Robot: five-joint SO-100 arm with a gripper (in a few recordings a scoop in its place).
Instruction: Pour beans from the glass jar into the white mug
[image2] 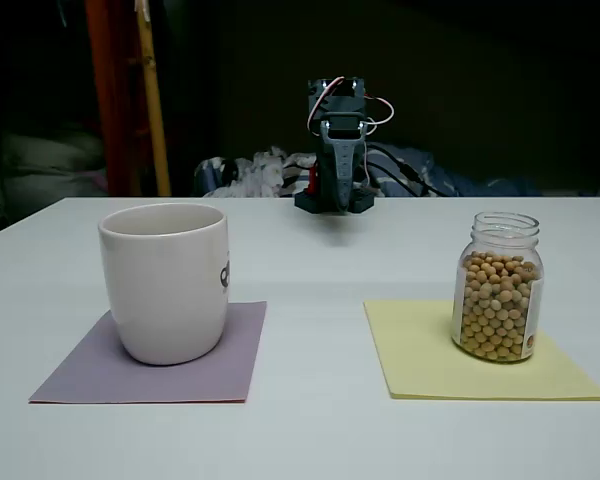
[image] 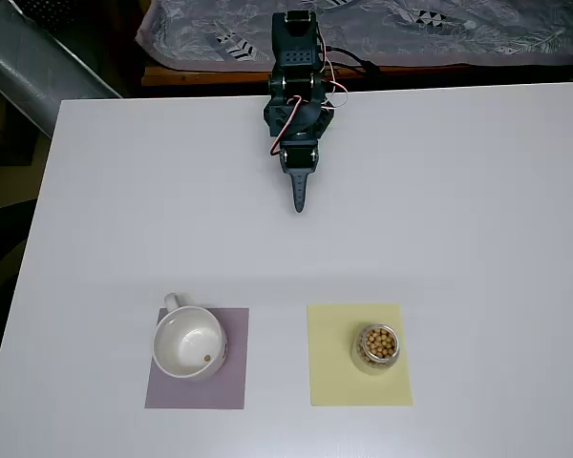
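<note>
Black and folded at the far edge of the bench (image: 477, 191), my pincer (image: 299, 202) points its tip toward the near side, fingers pressed together and empty as far as I can see from overhead. Well apart from it, the glass jar (image: 377, 349) stands upright on a yellow mat (image: 334, 367), mouth up, long axis vertical, beans (image2: 495, 305) filling it nearly to the neck. To its left in the overhead view, the white mug (image: 187, 343) sits upright on a purple mat (image: 231, 386), handle (image: 172, 301) pointing toward the arm, one bean (image: 207, 360) at its bottom.
</note>
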